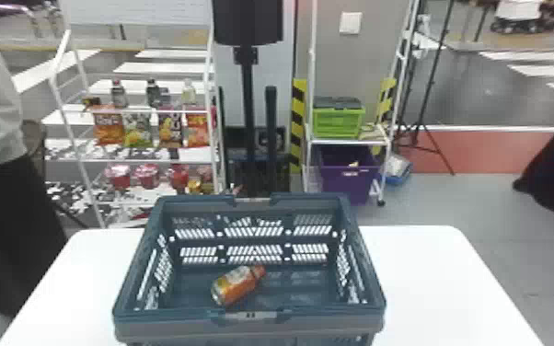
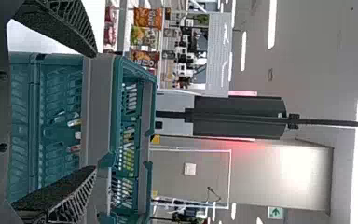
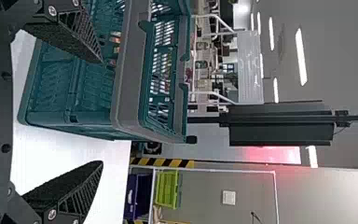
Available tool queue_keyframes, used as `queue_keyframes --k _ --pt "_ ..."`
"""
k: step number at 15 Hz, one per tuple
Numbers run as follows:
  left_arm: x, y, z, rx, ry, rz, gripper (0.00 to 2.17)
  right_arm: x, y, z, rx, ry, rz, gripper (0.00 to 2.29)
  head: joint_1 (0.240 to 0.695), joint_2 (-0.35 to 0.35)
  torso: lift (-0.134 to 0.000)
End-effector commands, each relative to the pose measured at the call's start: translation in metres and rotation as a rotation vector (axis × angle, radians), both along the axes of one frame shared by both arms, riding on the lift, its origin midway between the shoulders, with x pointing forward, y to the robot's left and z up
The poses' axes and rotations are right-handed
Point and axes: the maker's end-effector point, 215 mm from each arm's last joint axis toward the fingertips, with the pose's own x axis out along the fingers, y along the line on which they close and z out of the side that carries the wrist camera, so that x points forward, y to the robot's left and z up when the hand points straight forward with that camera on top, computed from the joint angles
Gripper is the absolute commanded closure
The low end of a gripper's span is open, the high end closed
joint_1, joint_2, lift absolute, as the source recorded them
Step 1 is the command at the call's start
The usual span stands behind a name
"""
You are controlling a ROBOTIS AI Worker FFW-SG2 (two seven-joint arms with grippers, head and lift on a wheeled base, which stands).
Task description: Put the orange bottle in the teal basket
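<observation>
- So the orange bottle is in the teal basket, lying on its side on the basket floor, a bit toward the near wall.
- Its long axis runs on a slant: cap aimed to the far right, base to the near left.
- Basket's on the white table, open side up.
- Left gripper: jaws spread wide, nothing held, the basket's wall showing between them.
- Right gripper: same deal, jaws well apart and empty, one over the basket's side as that camera sees it, the other over bare tabletop.
- Head view looks down inside, so you get the bottle's whole slant. The wrist cams get the basket's outer walls instead, and in the right one a few orange patches peek through the slots.
- Left wrist view also catches a green exit sign; head view has the snack bags hanging on the white rack.
</observation>
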Motion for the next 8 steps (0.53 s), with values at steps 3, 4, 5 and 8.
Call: queue_keyframes --k 3,4,5,8 --pt "-0.0008 -0.0068 0.0059 -0.001 -0.016 -0.002 0.02 0.0037 -0.0072 0.0029 0.005 -0.003 0.009 0.12 0.499 0.0 0.0" --pt "-0.0011 -0.008 0.0053 0.0 -0.014 -0.004 0.02 0.0041 -0.0084 0.0018 0.007 0.001 0.009 0.12 0.499 0.0 0.0" --pt "-0.0008 -0.0088 0.005 0.001 -0.015 -0.005 0.02 0.006 -0.0088 0.0029 0.008 -0.002 0.012 0.12 0.499 0.0 0.0" --pt "-0.0003 -0.0113 0.0045 0.003 -0.015 -0.011 0.02 0.0083 -0.012 0.0008 0.014 0.001 0.007 0.12 0.499 0.0 0.0"
